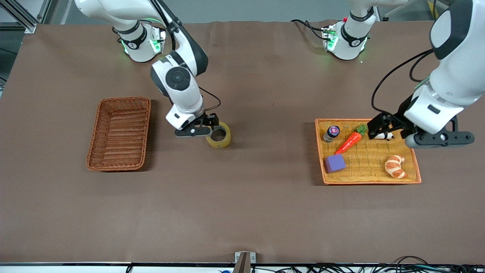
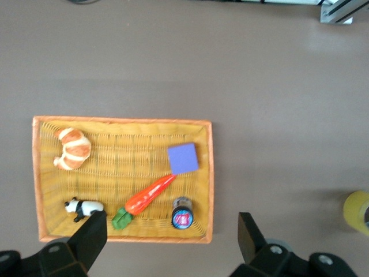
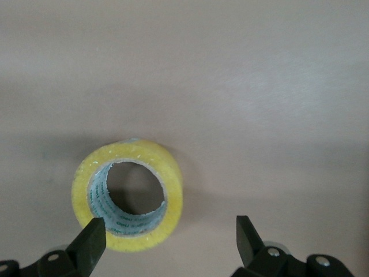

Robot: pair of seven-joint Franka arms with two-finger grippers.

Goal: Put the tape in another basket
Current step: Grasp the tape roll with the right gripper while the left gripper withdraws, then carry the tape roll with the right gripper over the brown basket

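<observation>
Right tool [image 1: 213, 125] spread above tape [image 1: 219, 137]; basket [image 1: 119, 132] empty.

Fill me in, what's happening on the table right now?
The right gripper hangs open just over the tape, which lies flat on the table between the two baskets, not yet gripped. The basket sits toward the right arm's end. The left gripper is moving, open, high over the tray of toys.

- The tape [image 1: 218, 135], a yellowish ring with a grey core, lies flat on the table.
- The basket [image 1: 119, 133], reddish-brown wicker, sits toward the right arm's end.
</observation>
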